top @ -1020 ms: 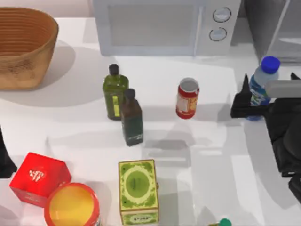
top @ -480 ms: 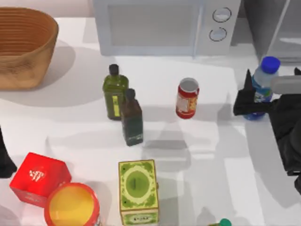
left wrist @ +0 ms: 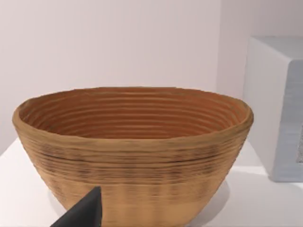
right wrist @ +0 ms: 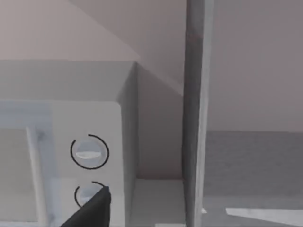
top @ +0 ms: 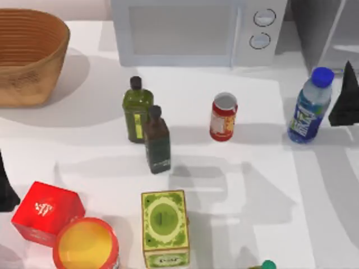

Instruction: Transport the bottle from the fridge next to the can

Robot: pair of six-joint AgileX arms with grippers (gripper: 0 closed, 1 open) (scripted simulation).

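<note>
The clear water bottle point(top: 308, 106) with a blue cap stands upright on the table, free of any grip, to the right of the red can point(top: 224, 116). A bare strip of table separates the two. The grey fridge point(top: 331, 31) sits at the back right corner, and its pale door frame point(right wrist: 196, 118) runs upright through the right wrist view. My right gripper point(top: 354, 100) hangs open at the right edge, just right of the bottle, with one black finger point(top: 344, 96) showing. My left gripper point(top: 3, 190) is parked open at the left edge.
A white microwave point(top: 190, 31) stands at the back, a wicker basket point(top: 28, 56) at the back left. Two green bottles point(top: 147, 126) stand left of the can. A green carton point(top: 164, 227), red box point(top: 46, 212) and red tub point(top: 87, 245) crowd the front.
My right gripper has let go of the bottle and drawn away to the right and up. The bottle stays standing where it was set down.
</note>
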